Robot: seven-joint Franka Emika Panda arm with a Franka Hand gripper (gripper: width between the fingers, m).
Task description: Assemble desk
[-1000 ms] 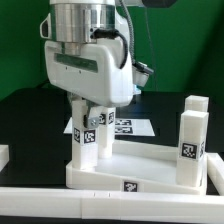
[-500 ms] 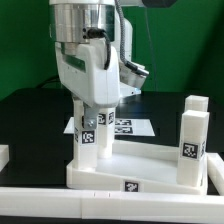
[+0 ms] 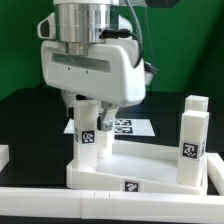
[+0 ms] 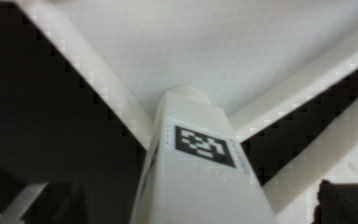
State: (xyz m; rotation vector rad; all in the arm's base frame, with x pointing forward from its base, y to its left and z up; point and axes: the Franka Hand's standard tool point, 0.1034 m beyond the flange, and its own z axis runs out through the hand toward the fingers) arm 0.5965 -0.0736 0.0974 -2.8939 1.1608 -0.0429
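The white tabletop panel [image 3: 140,165] lies near the front of the table with its raised rim up. One white tagged leg [image 3: 90,135] stands upright in its front corner socket on the exterior view's left. My gripper [image 3: 91,112] hangs straight over this leg, with a finger on each side of its top. In the wrist view the leg [image 4: 202,150] runs up the middle over the panel [image 4: 211,50]. The dark fingers [image 4: 350,200] sit at the corners with a gap to the leg, so the jaws are open. Two more tagged legs [image 3: 190,145] stand on the exterior view's right.
The marker board [image 3: 128,127] lies flat on the black table behind the panel. A long white rail [image 3: 60,205] runs along the front edge. A small white piece [image 3: 4,155] sits at the exterior view's left edge. A green wall is behind.
My hand has turned about its vertical axis over the leg, from broad face to narrow side and back to broad face. The leg and its tag stay in place.
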